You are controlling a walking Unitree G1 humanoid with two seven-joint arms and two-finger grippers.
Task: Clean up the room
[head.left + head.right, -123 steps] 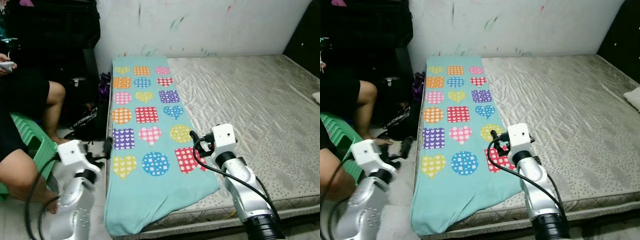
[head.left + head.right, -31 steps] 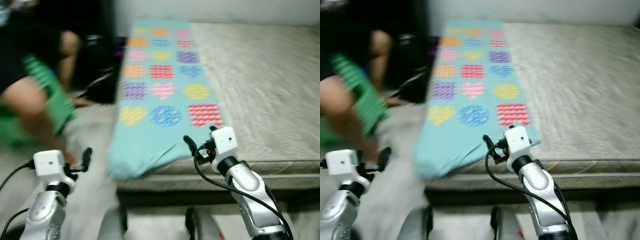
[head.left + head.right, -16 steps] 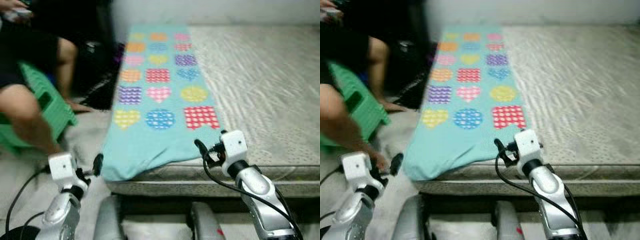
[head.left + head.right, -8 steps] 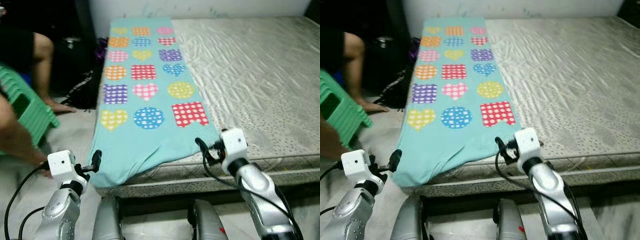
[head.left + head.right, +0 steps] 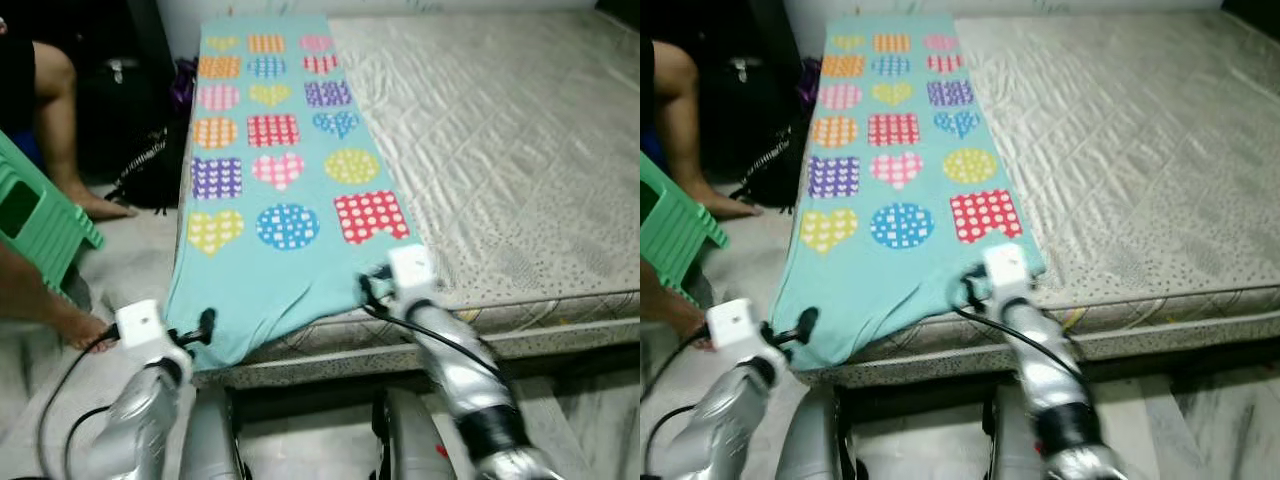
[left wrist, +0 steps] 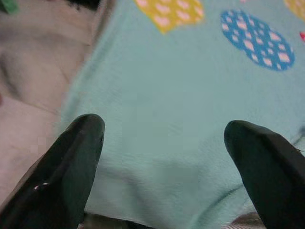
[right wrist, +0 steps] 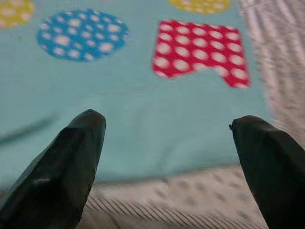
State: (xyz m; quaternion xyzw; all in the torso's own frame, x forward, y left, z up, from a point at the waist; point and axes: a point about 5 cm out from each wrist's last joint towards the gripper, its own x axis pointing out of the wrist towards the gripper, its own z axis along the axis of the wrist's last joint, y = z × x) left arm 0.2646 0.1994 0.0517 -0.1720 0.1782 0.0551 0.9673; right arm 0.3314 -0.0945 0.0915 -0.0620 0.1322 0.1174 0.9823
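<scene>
Teal blanket (image 5: 270,200) with coloured hearts, squares and dots, spread along the left side of the bed (image 5: 500,150), near end drooping over the mattress edge. Left tool (image 6: 162,157), fingers wide apart, just off that hanging corner. Right tool (image 7: 167,157), also spread open, poised at the blanket's near hem by the red dotted square. Beside the bed: green stool (image 5: 30,215), a seated person's bare legs (image 5: 60,90), a dark bag (image 5: 150,170).

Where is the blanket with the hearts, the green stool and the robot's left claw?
Turquoise blanket with coloured hearts, circles and squares (image 5: 290,285): left eye view, plain lower part.
Green plastic stool (image 5: 40,225): left eye view, slatted side.
Left claw (image 6: 164,157): left wrist view, gap between its open fingers.
</scene>
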